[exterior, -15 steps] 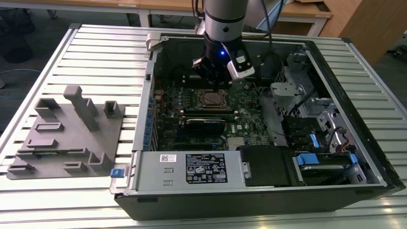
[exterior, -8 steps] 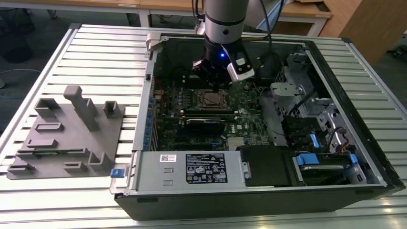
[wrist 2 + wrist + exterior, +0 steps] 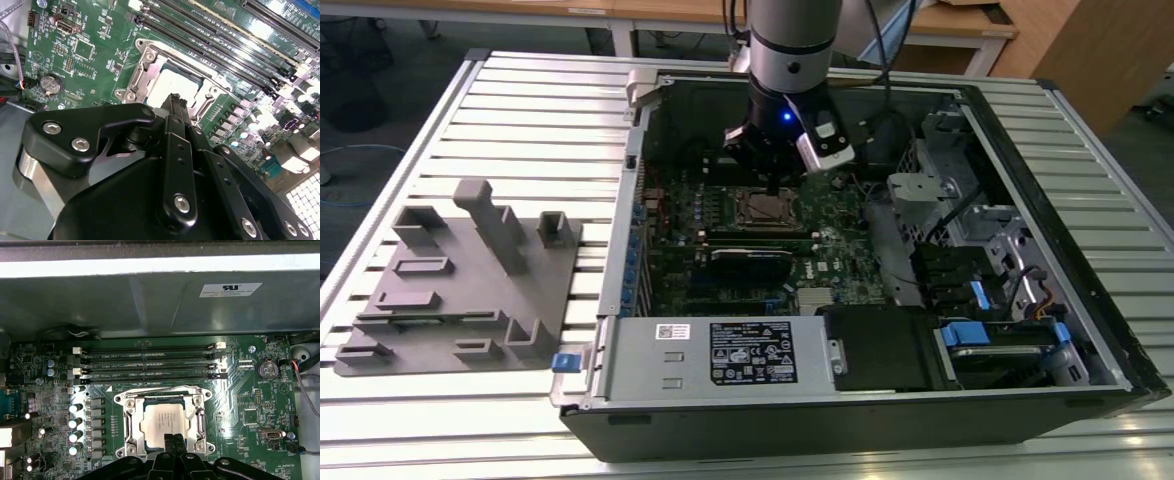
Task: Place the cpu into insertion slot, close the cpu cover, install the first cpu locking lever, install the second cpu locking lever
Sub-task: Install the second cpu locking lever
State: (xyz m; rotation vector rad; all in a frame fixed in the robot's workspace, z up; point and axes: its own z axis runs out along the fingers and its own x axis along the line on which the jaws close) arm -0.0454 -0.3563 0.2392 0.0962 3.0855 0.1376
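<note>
Grey-and-black arm, reaching straight down into the open black computer case (image 3: pixel 1067 380), holds its black gripper (image 3: pixel 781 188) just above the one small square socket with a shiny metal rim (image 3: pixel 165 421) on the green motherboard (image 3: pixel 240 405). In both wrist views the two slim black fingers (image 3: pixel 172 445) stand pressed close together, pinching nothing, their tips at the socket's edge. One flat square chip with a dull silver-grey top (image 3: pixel 164 421) lies seated in the socket, and one thin silvery metal frame with a cut-out centre (image 3: pixel 131 420) lies down around it. Four long black memory slots (image 3: pixel 150 360) run beside the socket. On the slatted metal table (image 3: pixel 520 100), at the exterior view's left, stands one grey plastic fixture (image 3: pixel 454 280).
</note>
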